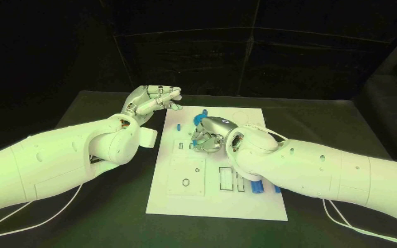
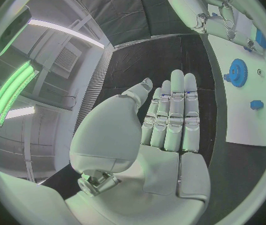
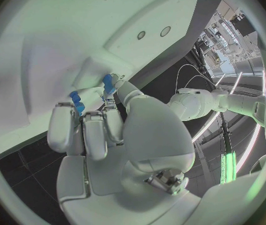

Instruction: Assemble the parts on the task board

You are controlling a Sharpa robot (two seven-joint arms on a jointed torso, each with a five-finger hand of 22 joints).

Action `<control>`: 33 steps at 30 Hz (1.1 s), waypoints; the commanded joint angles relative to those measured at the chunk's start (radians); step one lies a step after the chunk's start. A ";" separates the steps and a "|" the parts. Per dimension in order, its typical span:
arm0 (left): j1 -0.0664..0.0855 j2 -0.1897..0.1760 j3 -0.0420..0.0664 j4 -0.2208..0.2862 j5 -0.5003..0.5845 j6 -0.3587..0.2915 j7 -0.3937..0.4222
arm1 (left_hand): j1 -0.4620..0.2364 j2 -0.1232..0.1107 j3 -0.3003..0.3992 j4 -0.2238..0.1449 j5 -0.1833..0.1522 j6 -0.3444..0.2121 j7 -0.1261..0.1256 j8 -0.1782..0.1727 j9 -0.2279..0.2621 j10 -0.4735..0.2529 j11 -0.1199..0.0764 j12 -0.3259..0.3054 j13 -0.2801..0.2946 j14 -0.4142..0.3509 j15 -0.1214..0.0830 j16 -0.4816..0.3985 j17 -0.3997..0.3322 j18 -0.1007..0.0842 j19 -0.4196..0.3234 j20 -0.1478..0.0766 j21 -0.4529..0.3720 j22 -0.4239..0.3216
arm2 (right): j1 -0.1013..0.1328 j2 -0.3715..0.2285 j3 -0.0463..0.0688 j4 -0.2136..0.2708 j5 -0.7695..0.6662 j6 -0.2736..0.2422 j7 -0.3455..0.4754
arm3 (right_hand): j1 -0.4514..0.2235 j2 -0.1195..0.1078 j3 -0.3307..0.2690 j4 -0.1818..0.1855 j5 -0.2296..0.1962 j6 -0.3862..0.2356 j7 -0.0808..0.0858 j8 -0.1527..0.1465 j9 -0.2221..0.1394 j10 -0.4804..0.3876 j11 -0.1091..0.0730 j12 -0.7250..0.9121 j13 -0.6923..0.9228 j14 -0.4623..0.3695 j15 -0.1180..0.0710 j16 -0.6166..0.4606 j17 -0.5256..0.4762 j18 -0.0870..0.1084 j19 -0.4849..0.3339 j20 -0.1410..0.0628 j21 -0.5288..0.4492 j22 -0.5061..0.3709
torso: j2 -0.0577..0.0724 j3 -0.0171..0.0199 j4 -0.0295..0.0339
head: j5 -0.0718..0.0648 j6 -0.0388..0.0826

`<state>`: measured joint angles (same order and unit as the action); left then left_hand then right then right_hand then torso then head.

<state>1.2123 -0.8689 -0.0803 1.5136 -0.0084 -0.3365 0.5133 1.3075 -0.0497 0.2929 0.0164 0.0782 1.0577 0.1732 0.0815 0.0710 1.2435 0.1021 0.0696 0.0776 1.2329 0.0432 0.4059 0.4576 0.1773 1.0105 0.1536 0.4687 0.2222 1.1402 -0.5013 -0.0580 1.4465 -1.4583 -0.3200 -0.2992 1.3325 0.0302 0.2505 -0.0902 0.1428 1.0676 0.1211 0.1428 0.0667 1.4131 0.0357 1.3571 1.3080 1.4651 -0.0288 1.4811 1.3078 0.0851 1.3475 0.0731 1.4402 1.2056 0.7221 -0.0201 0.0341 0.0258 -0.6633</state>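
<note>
- Right hand (image 1: 209, 135) is above the white task board (image 1: 186, 193), its fingers pinching a small blue part (image 3: 108, 82).
- Left hand (image 1: 151, 100), at the board's 10 o'clock corner, is flat, fingers straight, holding nothing.
- Blue gear (image 2: 237, 72) lies on the board.

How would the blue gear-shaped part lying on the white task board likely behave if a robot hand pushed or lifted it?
The blue gear lies flat on the task board, so it would probably slide rather than roll. It looks like stiff, light plastic. Its thin, toothed rim may give fingertips some purchase, though lifting it off flat could be fiddly.
</note>
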 commanded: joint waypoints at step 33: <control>0.002 0.005 0.000 -0.010 0.002 0.013 -0.004 | -0.014 0.001 0.006 0.002 -0.002 0.005 0.004 -0.005 0.000 0.001 0.005 -0.006 -0.002 0.000 0.002 -0.007 0.002 0.004 -0.006 0.003 -0.004 -0.001 | -0.002 -0.020 -0.001 0.018 -0.038 0.071 -0.032 | -0.043 -0.041 0.014 0.012 0.026 -0.019 0.009 -0.011 -0.001 -0.027 0.009 -0.028 -0.012 0.063 0.001 -0.012 0.048 -0.004 -0.014 0.009 -0.010 -0.021 | 0.000 0.0006 -0.0014 | -0.007 -0.012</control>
<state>1.2123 -0.8648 -0.0803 1.5038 -0.0069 -0.3357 0.5091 1.3037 -0.0457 0.2957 0.0193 0.0782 1.0577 0.1731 0.0815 0.0710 1.2435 0.1021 0.0696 0.0767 1.2329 0.0432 0.4020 0.4582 0.1773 1.0105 0.1537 0.4687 0.2222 1.1425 -0.5200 -0.0547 1.4670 -1.4861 -0.2870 -0.3143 1.2929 -0.0095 0.2648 -0.0849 0.1666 1.0567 0.1320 0.1352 0.0686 1.3928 0.0443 1.3335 1.2966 1.4651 -0.0288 1.4730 1.3076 0.0851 1.3402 0.0805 1.4353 1.1858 0.7227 -0.0198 0.0336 0.0198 -0.6748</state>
